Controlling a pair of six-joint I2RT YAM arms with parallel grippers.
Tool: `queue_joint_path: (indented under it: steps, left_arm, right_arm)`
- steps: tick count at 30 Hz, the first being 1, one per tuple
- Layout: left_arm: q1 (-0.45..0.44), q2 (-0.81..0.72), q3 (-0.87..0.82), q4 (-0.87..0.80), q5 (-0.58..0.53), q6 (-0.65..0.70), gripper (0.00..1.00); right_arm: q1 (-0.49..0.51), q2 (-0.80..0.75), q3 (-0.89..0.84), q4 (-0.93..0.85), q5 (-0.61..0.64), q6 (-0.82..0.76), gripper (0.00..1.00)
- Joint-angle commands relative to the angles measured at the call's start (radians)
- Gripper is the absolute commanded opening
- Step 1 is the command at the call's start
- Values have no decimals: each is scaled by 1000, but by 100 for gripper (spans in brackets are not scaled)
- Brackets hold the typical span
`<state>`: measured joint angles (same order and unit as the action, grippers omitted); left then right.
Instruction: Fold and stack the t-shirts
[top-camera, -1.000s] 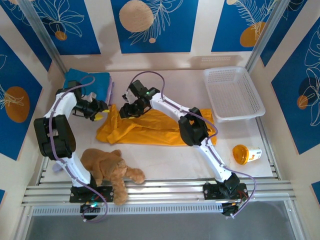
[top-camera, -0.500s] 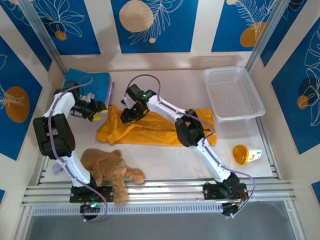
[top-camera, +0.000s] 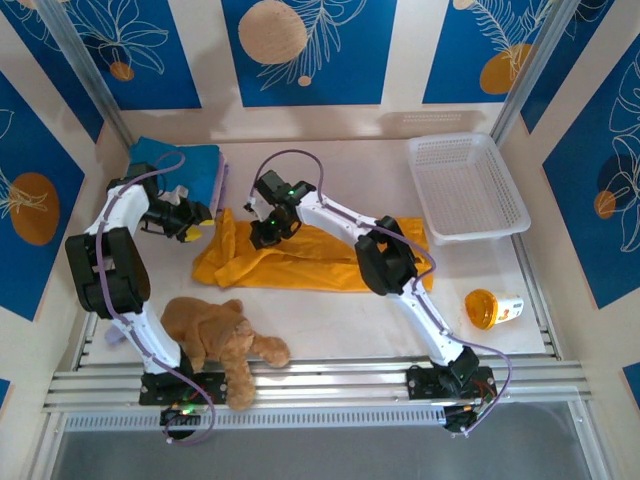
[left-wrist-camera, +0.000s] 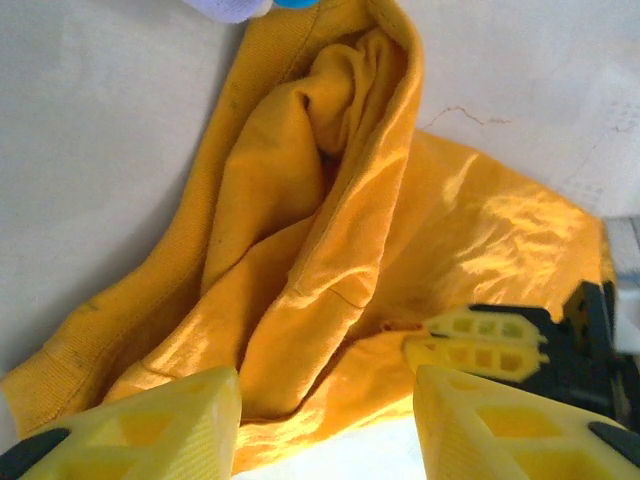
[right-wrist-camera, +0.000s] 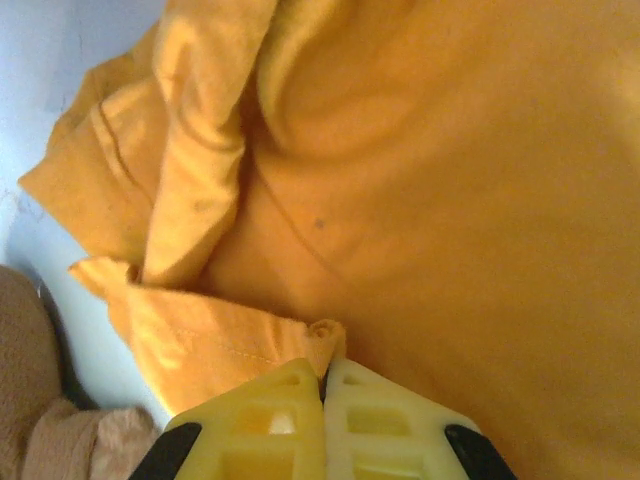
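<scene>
Right wrist: right tool (right-wrist-camera: 322, 375) has closed onto orange t-shirt (right-wrist-camera: 450, 180).

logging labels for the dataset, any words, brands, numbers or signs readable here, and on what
No text can be read anywhere.
Small cup: its white band may carry print, too small to tell.
Mustard-orange t-shirt: plain, no lettering in the wrist views.
Wall panels: leaf and circle patterns, no words.

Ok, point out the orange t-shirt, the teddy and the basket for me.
orange t-shirt (top-camera: 290, 265), top view, middle of the cloth
teddy (top-camera: 210, 335), top view, its body
basket (top-camera: 465, 188), top view, mesh floor
</scene>
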<state>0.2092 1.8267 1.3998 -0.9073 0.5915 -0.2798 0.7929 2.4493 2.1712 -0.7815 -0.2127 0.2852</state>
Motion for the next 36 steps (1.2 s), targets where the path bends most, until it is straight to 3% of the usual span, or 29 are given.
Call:
queue_joint_path:
  steps: [1,9,11,17,29,36]
  left_arm:
    - [15,-17,-19,-10,33,8,49]
    - [13,-9,-55,25,43,-21,48]
    - [12,-10,-56,37,44,-30,48]
    - [-11,19,-6,32,22,-28,46]
    - [-149,157,196,-28,-98,-8,46]
    - [-204,245,287,-72,-172,8,37]
  right_arm:
    - [16,-128,-92,55,24,-16,4]
    - [26,-205,-322,113,-17,45,4]
    - [30,-213,-372,116,-31,65,12]
    - [36,-307,-520,200,-18,119,18]
    - [3,-453,-626,228,9,164,31]
    - [-89,-444,-625,226,11,175,32]
